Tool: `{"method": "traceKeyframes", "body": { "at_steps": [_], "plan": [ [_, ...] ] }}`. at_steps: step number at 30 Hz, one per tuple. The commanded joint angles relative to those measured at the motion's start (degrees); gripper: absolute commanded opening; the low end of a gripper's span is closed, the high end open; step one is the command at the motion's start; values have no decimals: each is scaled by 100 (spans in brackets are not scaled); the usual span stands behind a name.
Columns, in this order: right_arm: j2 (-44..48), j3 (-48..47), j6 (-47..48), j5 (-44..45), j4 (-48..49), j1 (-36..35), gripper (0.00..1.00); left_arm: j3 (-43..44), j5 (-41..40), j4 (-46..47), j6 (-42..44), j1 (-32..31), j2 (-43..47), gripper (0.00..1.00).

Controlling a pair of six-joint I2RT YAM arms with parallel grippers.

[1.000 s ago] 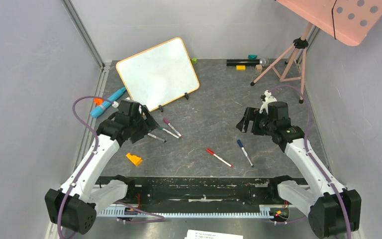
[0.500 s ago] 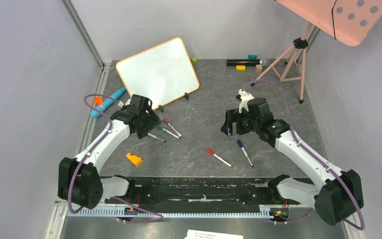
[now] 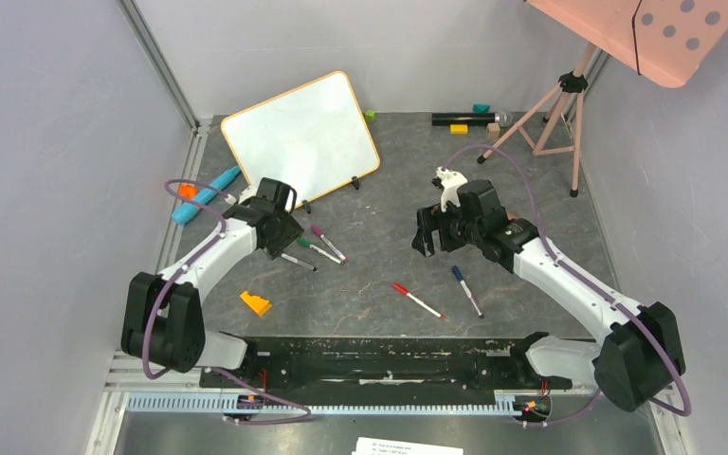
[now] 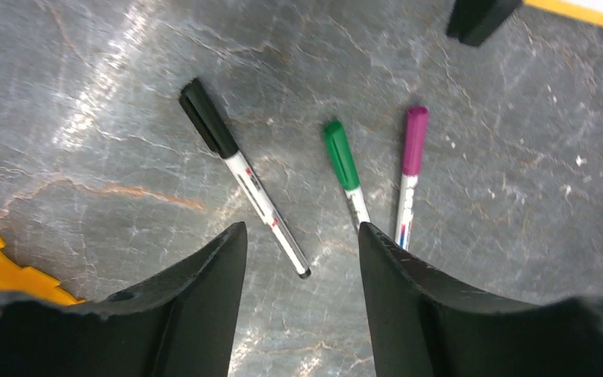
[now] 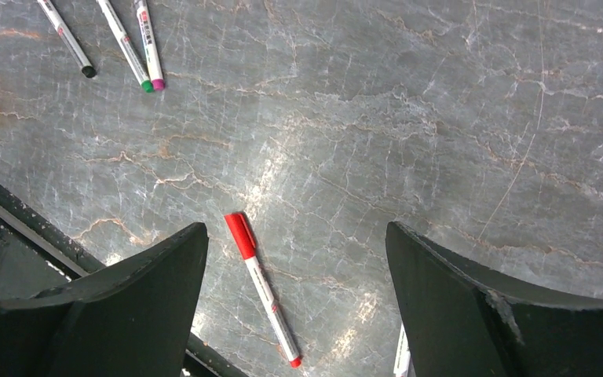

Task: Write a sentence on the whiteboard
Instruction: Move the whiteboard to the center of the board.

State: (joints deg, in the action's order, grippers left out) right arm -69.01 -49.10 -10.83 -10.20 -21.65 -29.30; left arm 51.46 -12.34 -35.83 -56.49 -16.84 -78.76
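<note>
Hovers with left pincer point(image 4: 302, 232) spread over black-capped white marker point(image 4: 243, 177); right pincer point(image 5: 297, 232) spread too, empty. Could clip green-capped marker point(image 4: 344, 169) or roll target away if shut off-centre.

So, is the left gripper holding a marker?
No, the left gripper is open, and the black marker lies flat on the table in front of its fingers.
</note>
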Motion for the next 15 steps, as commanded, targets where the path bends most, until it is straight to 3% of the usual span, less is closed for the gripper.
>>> {"method": "traceKeyframes", "body": {
  "at_steps": [1, 5, 11, 15],
  "plan": [
    [-18, -336, 178, 62, 168, -32, 86, 29, -742, 144, -374, 157, -136, 58],
    [6, -305, 174, 95, 136, -36, 86, 92, -1050, 1, -433, 257, -296, 58],
    [96, -206, 109, 145, 149, -36, 86, -33, -865, 284, -276, 530, -529, 59],
    [106, -205, 76, 164, 144, -41, 86, -83, -758, 462, -221, 650, -711, 55]
  ]
}}
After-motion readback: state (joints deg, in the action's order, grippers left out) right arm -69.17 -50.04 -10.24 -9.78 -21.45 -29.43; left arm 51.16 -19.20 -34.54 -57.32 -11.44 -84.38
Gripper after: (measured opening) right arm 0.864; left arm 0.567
